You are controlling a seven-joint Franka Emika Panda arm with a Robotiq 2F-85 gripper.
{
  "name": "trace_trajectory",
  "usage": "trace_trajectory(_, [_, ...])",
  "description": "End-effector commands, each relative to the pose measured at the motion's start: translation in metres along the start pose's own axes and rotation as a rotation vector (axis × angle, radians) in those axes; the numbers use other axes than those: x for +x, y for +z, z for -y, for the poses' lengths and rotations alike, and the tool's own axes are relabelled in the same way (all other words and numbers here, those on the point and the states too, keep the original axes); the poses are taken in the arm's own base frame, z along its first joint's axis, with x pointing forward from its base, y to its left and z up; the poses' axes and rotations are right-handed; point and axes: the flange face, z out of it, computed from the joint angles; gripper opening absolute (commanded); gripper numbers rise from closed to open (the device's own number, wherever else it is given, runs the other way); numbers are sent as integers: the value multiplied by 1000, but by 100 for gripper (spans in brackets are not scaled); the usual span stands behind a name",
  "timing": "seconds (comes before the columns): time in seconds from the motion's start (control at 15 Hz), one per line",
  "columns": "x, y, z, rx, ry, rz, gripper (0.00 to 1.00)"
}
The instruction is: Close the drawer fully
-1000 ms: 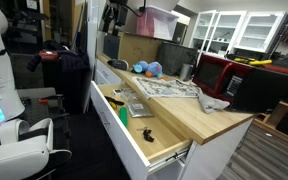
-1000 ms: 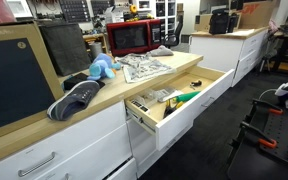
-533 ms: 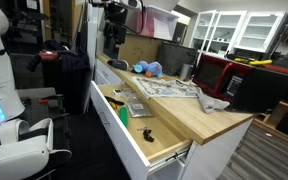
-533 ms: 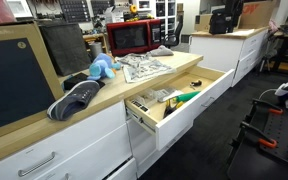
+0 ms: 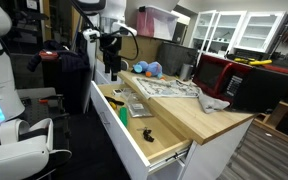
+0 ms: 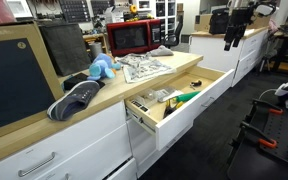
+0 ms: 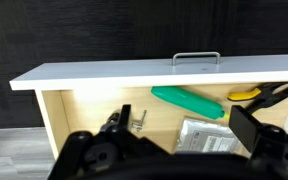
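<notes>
Dropping into view (only partly visible a second ago): black two-finger gripper [image 5: 112, 73], spread wide, empty.
Long shallow white-fronted drawer [image 7: 164, 72] hangs open below the front edge of the wooden worktop [image 5: 199, 115]; pushing can likely begin.

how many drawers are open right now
1: the drawer under the wooden counter, pulled well out toward the aisle. The other white fronts in view look shut, but part of the cabinet is out of frame.
</notes>
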Motion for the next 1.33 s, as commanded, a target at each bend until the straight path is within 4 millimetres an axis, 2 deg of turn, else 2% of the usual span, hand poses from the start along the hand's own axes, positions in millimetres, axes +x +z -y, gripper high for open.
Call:
trace_trajectory(0.0, [-2, 42, -19, -60, 46, 7, 100])
trace_trajectory(0.2, [-6, 71, -30, -66, 66, 68, 100])
trace_trajectory(0.27, [-8, 57, -24, -52, 50, 45, 100])
trace_trajectory(0.47, [-10, 75, -27, -49, 55, 85, 100])
trace_trajectory(0.87, [-9, 74, -30, -57, 86, 71, 100])
trace_trajectory(1.27, [-25, 91, -40, -52, 122, 4, 100])
